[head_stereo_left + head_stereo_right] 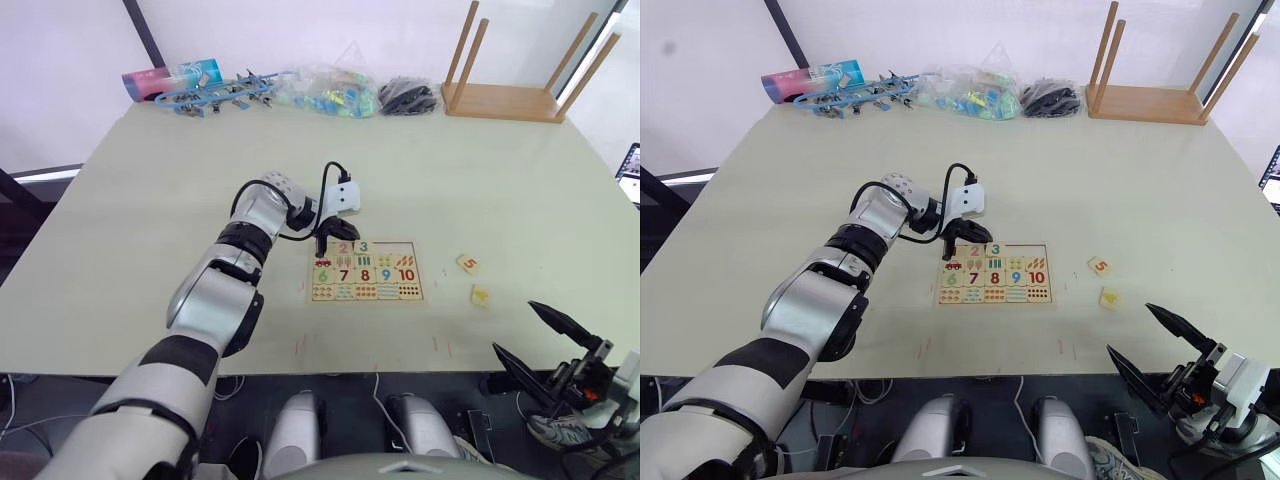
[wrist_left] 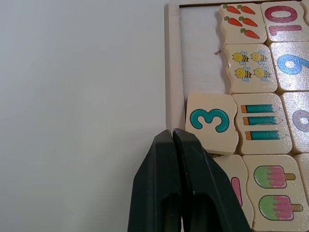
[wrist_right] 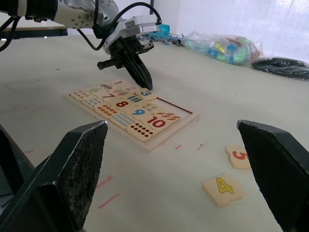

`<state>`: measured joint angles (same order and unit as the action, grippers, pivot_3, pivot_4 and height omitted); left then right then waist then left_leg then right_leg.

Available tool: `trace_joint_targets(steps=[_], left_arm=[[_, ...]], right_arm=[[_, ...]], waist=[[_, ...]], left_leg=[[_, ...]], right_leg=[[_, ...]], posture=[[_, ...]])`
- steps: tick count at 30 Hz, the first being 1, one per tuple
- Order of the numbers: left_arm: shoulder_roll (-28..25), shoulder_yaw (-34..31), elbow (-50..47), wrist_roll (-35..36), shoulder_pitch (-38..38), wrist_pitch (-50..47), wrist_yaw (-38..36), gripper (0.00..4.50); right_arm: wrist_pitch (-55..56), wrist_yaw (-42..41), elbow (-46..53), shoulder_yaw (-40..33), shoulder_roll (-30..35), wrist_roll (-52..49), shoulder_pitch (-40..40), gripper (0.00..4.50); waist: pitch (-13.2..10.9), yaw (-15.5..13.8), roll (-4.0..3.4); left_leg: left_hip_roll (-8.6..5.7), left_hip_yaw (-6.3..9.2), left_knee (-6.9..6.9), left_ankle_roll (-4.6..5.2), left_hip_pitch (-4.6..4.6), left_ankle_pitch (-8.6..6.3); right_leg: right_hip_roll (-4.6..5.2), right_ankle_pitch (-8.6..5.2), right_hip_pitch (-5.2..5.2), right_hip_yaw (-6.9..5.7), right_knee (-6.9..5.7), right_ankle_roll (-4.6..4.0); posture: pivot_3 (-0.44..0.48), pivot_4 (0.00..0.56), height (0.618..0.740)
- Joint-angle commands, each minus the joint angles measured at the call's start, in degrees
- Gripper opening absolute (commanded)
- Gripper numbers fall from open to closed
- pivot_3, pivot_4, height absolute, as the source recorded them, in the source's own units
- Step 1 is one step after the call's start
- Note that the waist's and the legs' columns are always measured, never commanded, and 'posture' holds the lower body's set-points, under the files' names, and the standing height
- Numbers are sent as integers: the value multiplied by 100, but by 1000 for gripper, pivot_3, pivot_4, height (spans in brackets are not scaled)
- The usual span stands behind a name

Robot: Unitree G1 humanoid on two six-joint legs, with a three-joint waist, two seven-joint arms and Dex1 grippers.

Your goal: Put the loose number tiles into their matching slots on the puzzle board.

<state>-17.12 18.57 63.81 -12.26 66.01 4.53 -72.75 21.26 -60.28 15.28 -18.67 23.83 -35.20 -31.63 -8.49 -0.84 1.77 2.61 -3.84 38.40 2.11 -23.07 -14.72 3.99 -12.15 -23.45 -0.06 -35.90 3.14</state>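
Puzzle board point(image 1: 365, 271), flat pale wood, perhaps unvarnished

Along the top of my frame I see an upturned wooden stool point(image 1: 505, 88) at upper right, a black bundle point(image 1: 407, 97), possibly cables, a clear bag point(image 1: 327, 91), and blue clutter point(image 1: 212, 95) at upper left

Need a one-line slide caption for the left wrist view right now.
Left gripper, fingers shut, at the puzzle board edge beside the askew 3 tile; two slots beyond it empty.
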Motion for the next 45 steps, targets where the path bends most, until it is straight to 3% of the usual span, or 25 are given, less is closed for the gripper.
trace_joint_targets(steps=[1, 26, 31, 34, 40, 45], left_arm=[[-46, -38, -79, 11, 73, 122, -69, 74], [-108, -47, -113, 9, 68, 255, -202, 74], [-145, -219, -102, 156, 145, 210, -142, 74], [-193, -654, -229, 651, 172, 0, -378, 74], [-489, -1300, -1297, 1558, -234, -715, -980, 74], [-802, -1648, -2634, 2037, -1016, -1323, -683, 74]], right_arm=[[0, 23, 223, -30, 24, -55, -52, 4500], [22, 21, 150, 9, 2, -30, -14, 4500], [45, -38, 85, -20, 7, -50, -5, 4500], [48, -102, 15, -43, 24, -75, 17, 4500], [-32, -192, -152, -48, 92, -107, 189, 4500], [-155, -166, -325, -109, 141, -149, 369, 4500]], waist=[[0, 0, 0], [0, -1, 0], [0, 0, 0], [0, 3, 1], [1, 10, -1], [3, 13, -5]], left_leg=[[0, 0, 0, 0, 0, 0], [0, 0, 0, 0, 0, 0], [0, 0, 0, 0, 0, 0], [0, 0, 0, 0, 0, 0], [1, 1, 1, 0, 0, 0], [2, 0, 0, 0, 6, 0]], right_leg=[[0, 0, 0, 0, 0, 0], [0, 0, 0, 0, 0, 0], [0, 0, 0, 0, 0, 0], [0, 0, 0, 0, 0, 0], [0, 1, 0, -1, -2, 0], [0, 0, 2, 1, -6, 0]], posture=[[0, 150, 740], [0, 150, 740], [0, 150, 740], [0, 150, 740], [0, 150, 740], [0, 150, 740]])
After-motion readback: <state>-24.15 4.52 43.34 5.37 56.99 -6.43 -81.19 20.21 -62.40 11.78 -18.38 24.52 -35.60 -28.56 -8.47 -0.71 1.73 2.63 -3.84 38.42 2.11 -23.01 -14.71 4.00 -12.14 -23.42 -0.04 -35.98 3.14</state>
